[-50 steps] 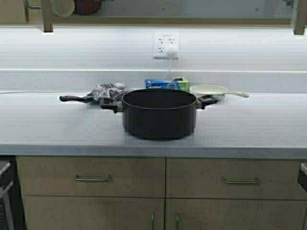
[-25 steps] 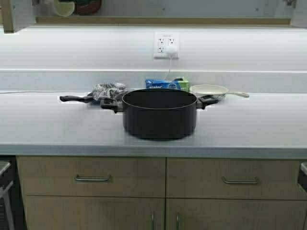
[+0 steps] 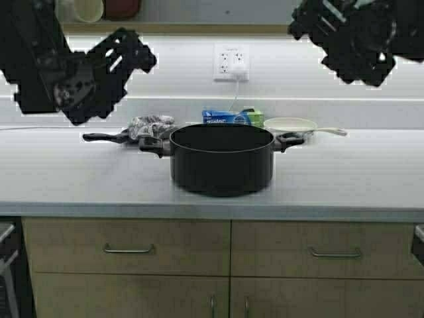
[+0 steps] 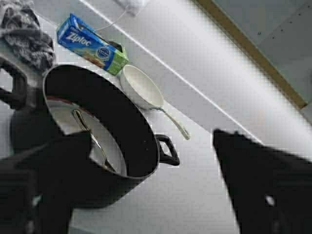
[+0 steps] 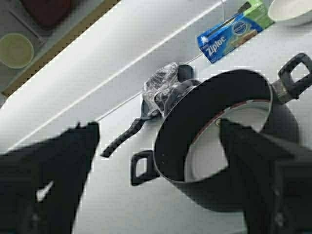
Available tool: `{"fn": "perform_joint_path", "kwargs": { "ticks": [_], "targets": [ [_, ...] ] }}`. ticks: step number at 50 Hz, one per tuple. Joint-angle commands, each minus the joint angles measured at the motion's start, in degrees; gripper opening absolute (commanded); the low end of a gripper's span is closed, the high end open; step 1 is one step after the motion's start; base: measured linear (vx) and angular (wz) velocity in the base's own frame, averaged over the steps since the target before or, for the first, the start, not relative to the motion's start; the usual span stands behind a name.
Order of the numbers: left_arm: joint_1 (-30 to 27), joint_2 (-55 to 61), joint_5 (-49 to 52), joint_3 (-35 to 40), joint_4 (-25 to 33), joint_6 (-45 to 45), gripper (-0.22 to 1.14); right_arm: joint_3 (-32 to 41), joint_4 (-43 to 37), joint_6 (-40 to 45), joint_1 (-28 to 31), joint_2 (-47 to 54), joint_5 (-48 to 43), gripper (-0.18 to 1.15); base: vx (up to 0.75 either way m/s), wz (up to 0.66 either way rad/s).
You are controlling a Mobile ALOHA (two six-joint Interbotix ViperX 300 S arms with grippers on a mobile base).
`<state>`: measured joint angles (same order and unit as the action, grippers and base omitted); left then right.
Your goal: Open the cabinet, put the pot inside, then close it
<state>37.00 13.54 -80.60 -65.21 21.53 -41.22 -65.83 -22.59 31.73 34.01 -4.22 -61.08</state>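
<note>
The black pot (image 3: 221,159) stands lidless on the grey counter (image 3: 66,179), both side handles showing. Above, the cabinet (image 3: 199,13) shows its pale grey interior and tan lower edge; its doors are out of view. My left gripper (image 3: 129,56) hangs open in the air up and to the left of the pot. On the other side, the right gripper (image 3: 308,26) is open high up and to the right. Each wrist view looks down between wide-spread fingers at the pot (image 4: 97,122) (image 5: 219,122). Neither the left gripper (image 4: 151,139) nor the right gripper (image 5: 158,127) holds anything.
Behind the pot lie a long-handled black pan with a grey cloth (image 3: 149,126), a blue Ziploc box (image 3: 228,117) and a small white frying pan (image 3: 291,124). A wall outlet (image 3: 230,63) sits above them. A cup (image 3: 86,10) stands in the cabinet. Base drawers (image 3: 126,248) are below.
The cabinet doors swung outward and left the view. Both arms, unseen before, have come down into the high view on either side above the pot. The pot has not moved.
</note>
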Motion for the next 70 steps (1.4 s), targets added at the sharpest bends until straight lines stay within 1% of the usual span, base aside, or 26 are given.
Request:
{"fn": "perform_joint_path", "kwargs": {
  "ticks": [1, 4, 7, 18, 25, 29, 35, 42, 46, 60, 70],
  "targets": [
    [-0.26, 7.65, -8.96, 1.32, 0.26, -8.96, 1.03, 0.79, 4.13, 7.38, -1.93, 8.61, -7.65, 1.03, 0.05, 0.0],
    [-0.62, 9.76, -10.46, 2.02, 0.35, -10.81, 1.03, 1.85, 5.27, 7.47, -2.64, 11.95, -10.55, 1.03, 0.06, 0.0],
    [-0.7, 10.72, -10.55, 2.37, 0.35, -10.46, 1.03, 2.99, 5.45, 7.65, -2.9, 14.41, -12.22, 1.03, 0.07, 0.01],
    [-1.67, 10.72, -10.72, 3.25, 1.14, -8.35, 1.03, 6.68, 5.45, 8.61, -3.43, 20.3, -12.48, 1.03, 0.13, -0.01],
    [-1.76, 11.43, -10.81, 3.25, 1.23, -8.0, 1.03, 7.12, 5.36, 12.3, -3.6, 23.55, -12.74, 1.03, 0.17, -0.02],
    [-1.67, 13.45, -10.81, 4.22, 1.14, -8.44, 1.03, 7.29, 4.92, 15.29, -3.87, 26.63, -13.97, 1.03, 0.13, 0.01],
    [-1.67, 17.84, -10.81, 5.8, 0.97, -8.96, 1.03, 8.53, 4.75, 19.07, -5.1, 31.64, -18.54, 1.03, 0.1, 0.01],
    [-1.85, 23.29, -10.9, 8.09, 1.23, -12.3, 1.03, 9.58, 4.75, 20.92, -7.12, 37.71, -21.36, 1.03, 0.07, 0.03],
    [-2.46, 26.72, -10.99, 10.11, 0.97, -14.24, 1.03, 10.9, 5.01, 21.45, -8.53, 41.48, -24.52, 1.03, 0.08, 0.05],
    [-3.25, 32.7, -13.1, 15.29, 0.35, -16.08, 1.03, 16.35, 7.91, 29.62, -13.01, 50.1, -29.88, 1.03, 0.06, 0.0],
    [-3.25, 32.34, -14.06, 14.33, 0.35, -16.44, 1.03, 16.52, 12.48, 30.32, -13.54, 51.15, -30.67, 1.03, 0.11, -0.04]
  ]
}}
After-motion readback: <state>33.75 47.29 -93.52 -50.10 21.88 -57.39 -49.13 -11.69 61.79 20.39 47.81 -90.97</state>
